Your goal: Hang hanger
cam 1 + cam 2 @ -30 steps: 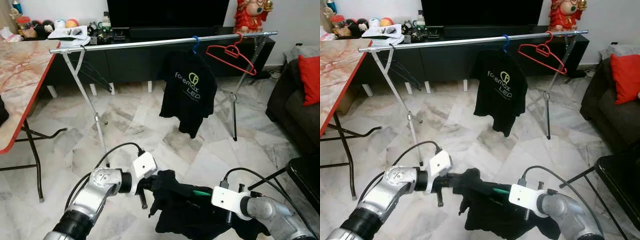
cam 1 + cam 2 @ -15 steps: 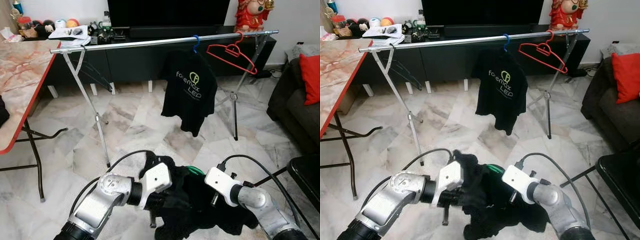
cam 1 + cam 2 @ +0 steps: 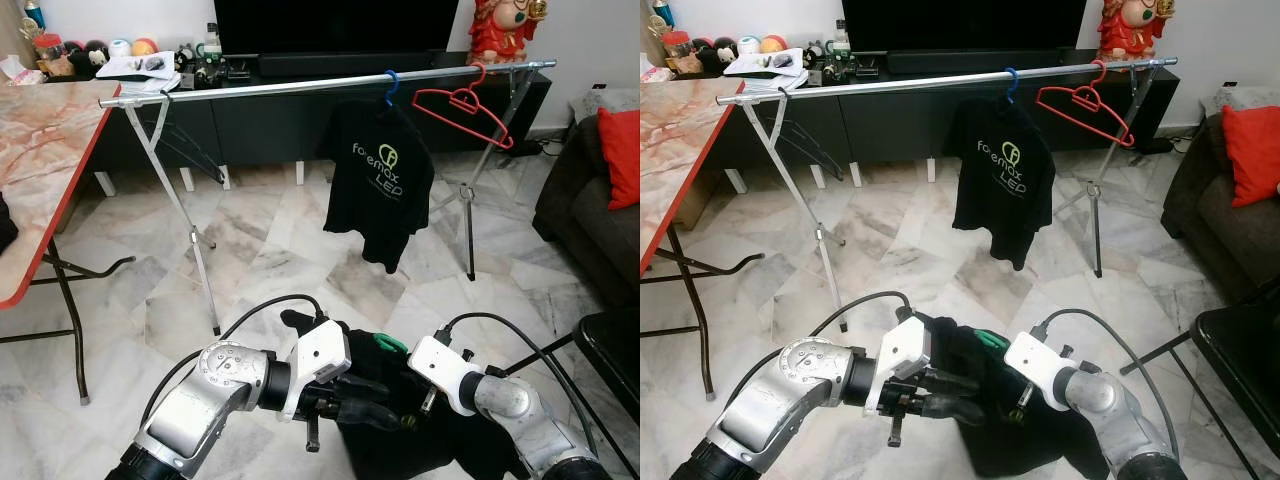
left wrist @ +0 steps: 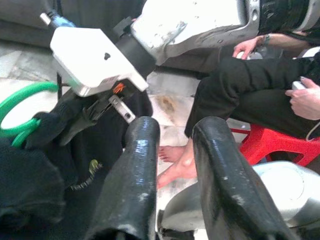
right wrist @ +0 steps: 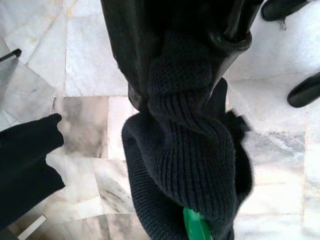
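Right gripper (image 5: pixel 185 85) clamping black garment (image 3: pixel 980 370), green hanger (image 3: pixel 390 344) inside

A pale marble-tiled floor (image 3: pixel 270 260) with grey veining fills the middle of the frame. Along the top runs a low black TV cabinet (image 3: pixel 270 120) against a white wall (image 3: pixel 580 40), with a dark screen (image 3: pixel 335 25) above it and a red figurine (image 3: pixel 497 30) at the upper right. A marble-patterned folding table with a red edge (image 3: pixel 45 170) occupies the left side, while a dark sofa (image 3: pixel 580 215) with a red cushion (image 3: pixel 620 155) sits at the right edge.
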Available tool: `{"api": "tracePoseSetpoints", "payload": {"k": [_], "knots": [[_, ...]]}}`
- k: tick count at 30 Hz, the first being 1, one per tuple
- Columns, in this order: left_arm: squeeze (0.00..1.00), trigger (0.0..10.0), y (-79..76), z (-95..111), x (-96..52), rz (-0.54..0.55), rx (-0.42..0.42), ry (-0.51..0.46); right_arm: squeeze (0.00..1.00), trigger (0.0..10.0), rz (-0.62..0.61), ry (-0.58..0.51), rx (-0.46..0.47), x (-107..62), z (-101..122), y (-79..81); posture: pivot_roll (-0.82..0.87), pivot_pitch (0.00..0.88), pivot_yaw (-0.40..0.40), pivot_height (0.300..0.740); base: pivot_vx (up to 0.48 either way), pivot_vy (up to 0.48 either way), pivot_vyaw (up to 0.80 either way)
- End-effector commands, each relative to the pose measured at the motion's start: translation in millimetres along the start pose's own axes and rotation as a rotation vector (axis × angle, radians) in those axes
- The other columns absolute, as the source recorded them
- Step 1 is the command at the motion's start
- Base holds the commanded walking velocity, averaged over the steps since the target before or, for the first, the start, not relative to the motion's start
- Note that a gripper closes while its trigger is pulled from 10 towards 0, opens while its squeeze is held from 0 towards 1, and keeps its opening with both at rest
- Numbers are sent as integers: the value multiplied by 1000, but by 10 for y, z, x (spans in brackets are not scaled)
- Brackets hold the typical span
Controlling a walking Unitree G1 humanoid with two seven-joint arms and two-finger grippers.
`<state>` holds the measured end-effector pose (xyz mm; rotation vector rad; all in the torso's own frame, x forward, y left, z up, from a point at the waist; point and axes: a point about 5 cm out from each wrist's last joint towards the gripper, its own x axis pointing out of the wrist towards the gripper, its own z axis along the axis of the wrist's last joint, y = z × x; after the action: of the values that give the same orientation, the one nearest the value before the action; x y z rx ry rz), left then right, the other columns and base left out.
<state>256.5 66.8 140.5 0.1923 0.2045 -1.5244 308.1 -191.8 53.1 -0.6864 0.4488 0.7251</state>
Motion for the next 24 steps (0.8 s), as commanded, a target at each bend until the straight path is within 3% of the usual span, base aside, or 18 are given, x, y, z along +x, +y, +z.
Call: {"api": "tracePoseSetpoints", "payload": {"k": [1,6,8,9,14,17,18,19,20,24], "knots": [[1000,10000,36,-3,-49,31,4,16,0,0,40,-50,-11,-6,66,-17,-44,97,11,740,0,0,0],[1000,10000,79,-85,-159,57,9,84,0,0,153,-65,-64,-33,32,76,-37,98,9,740,0,0,0],[1000,10000,91,-151,-225,65,22,134,0,0,280,-66,-82,-83,-20,169,-37,98,9,740,0,0,0],[1000,10000,100,-215,-280,73,10,162,0,0,467,-41,-122,-196,-117,285,-37,95,4,740,0,0,0],[1000,10000,126,-286,-297,99,-1,181,0,0,596,-32,-126,-287,-145,293,-37,93,-2,740,0,0,0],[1000,10000,113,-295,-263,90,-1,180,0,0,613,-42,-135,-289,-106,238,-36,89,-9,740,0,0,0],[522,10000,109,-282,-250,85,1,176,0,0,604,-49,-134,-274,-83,218,-33,87,-12,740,0,0,0],[522,10000,107,-272,-240,82,3,173,0,0,598,-54,-134,-265,-68,204,-32,86,-14,740,0,0,0],[0,10000,97,-247,-231,71,6,163,0,0,578,-66,-135,-241,-29,173,-29,85,-18,740,0,0,0],[0,10000,36,-247,-257,22,-13,160,0,0,560,-93,-148,-219,61,115,-24,81,-27,740,0,0,0]]}}
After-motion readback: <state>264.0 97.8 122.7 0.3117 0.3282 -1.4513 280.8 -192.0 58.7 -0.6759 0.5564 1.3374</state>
